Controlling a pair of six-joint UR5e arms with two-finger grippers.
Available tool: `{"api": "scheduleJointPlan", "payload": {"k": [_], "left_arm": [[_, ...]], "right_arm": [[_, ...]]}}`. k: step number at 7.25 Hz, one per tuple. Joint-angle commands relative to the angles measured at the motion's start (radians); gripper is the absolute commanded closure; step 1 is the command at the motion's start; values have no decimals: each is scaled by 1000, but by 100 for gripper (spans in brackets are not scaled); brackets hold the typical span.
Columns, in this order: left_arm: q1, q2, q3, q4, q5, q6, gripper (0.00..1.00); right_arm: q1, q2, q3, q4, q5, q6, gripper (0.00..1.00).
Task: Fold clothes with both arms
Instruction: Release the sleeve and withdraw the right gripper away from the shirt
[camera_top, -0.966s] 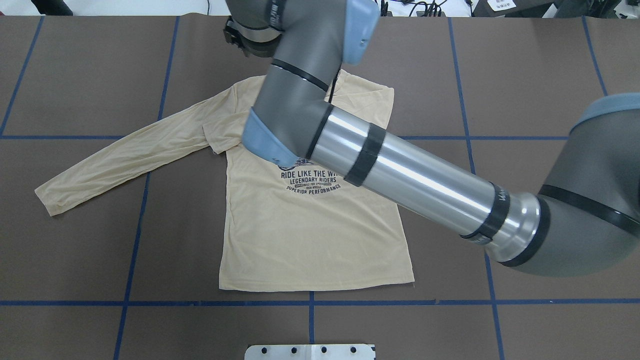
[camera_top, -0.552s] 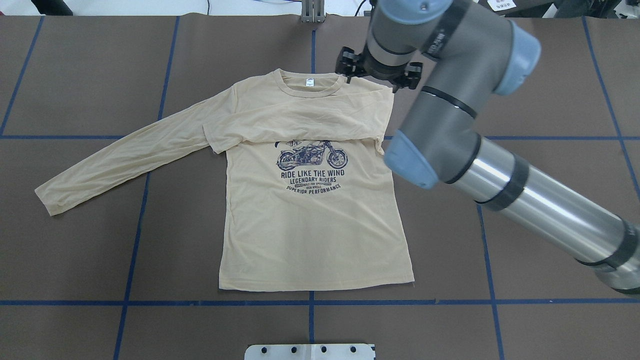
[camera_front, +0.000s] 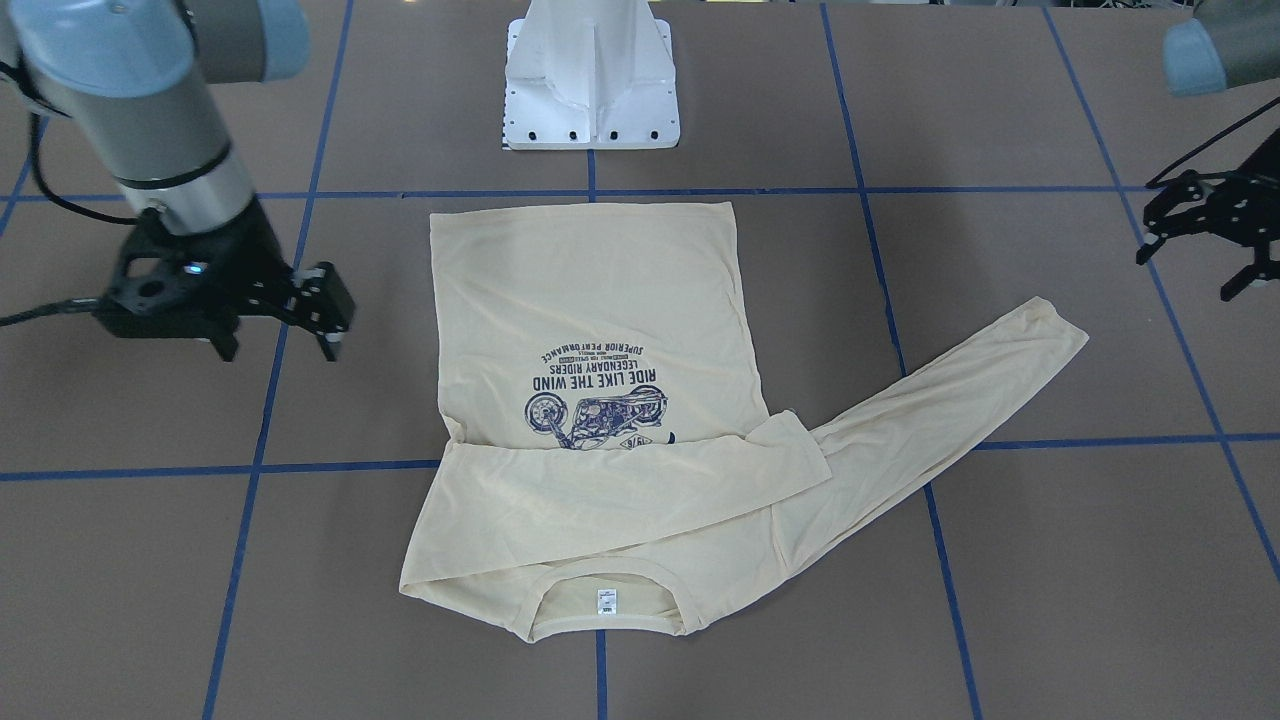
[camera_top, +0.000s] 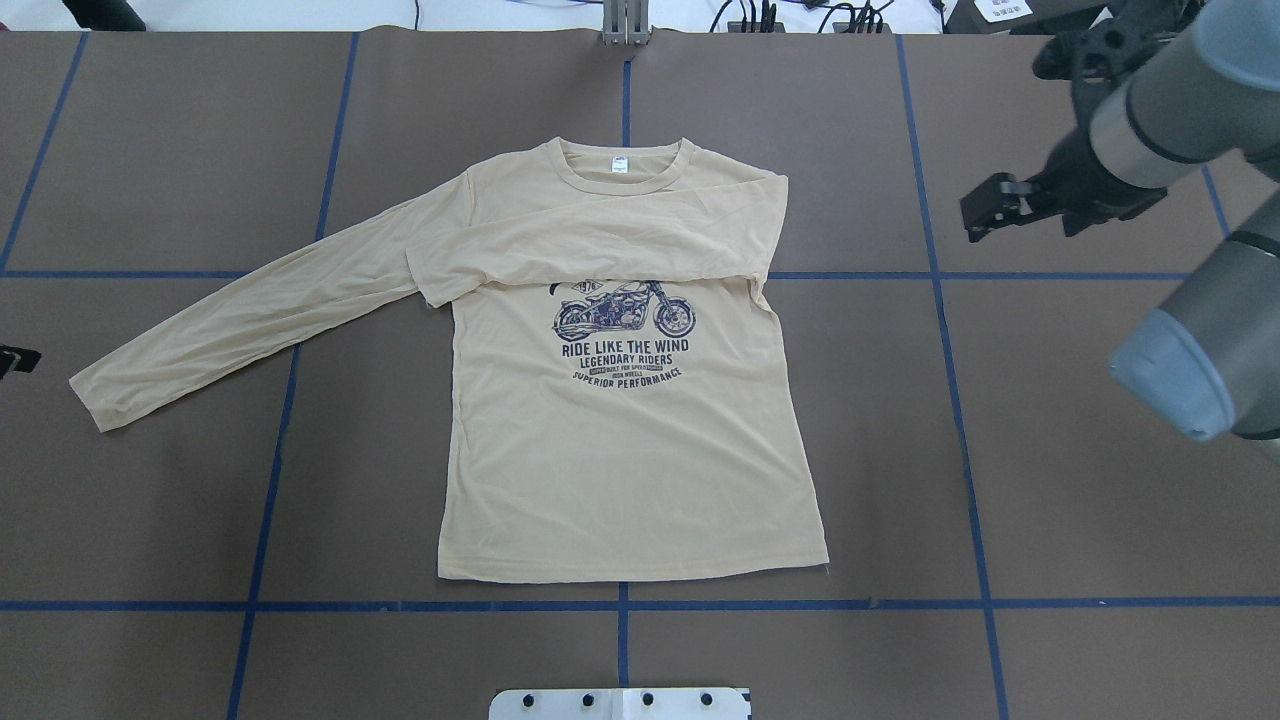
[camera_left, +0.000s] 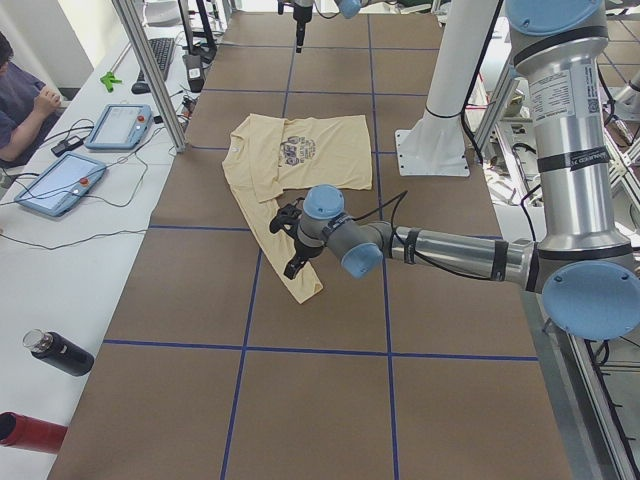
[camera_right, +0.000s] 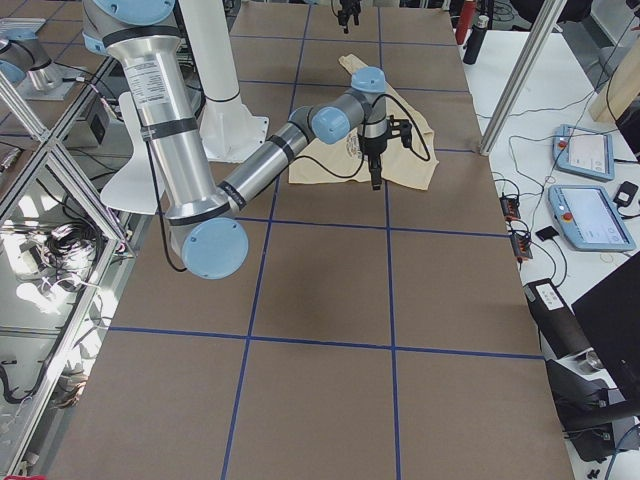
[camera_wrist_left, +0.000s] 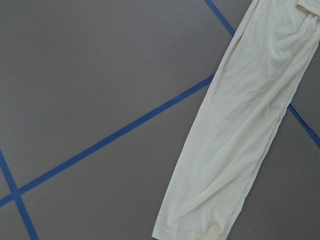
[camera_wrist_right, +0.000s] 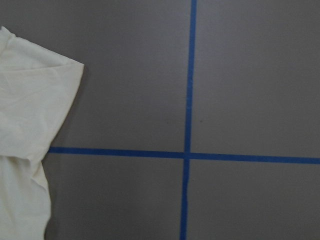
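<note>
While the jaws of the right arm (camera_front: 150, 110) and left arm (camera_left: 455, 252) hang open and empty either side of the long-sleeved T-shirt (camera_top: 620, 450) flat on the tabletop (camera_top: 150, 150), hauling its outstretched sleeve (camera_top: 230, 320) could rumple the folded sleeve (camera_top: 600, 245)

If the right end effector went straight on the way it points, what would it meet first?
Probably the bare brown table covering, near the blue tape crossing. The right end effector points downward, and the pale cream-yellow long-sleeved T-shirt lies off to one side; exact tilt is unclear.
</note>
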Motion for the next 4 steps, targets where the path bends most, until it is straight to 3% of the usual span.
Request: {"api": "scheduleJointPlan", "payload": {"k": [1,2,4], "left_arm": [[109,13,19,-30,74,-59,0],[148,10,41,-37,132,-85,0],[154,-2,156,-175,149,-84,1]], "right_arm": [[70,-216,5,214,85,-98,1],[70,-238,-3,247,86,-93,1],[69,-239,-3,249,86,-90,1]]}}
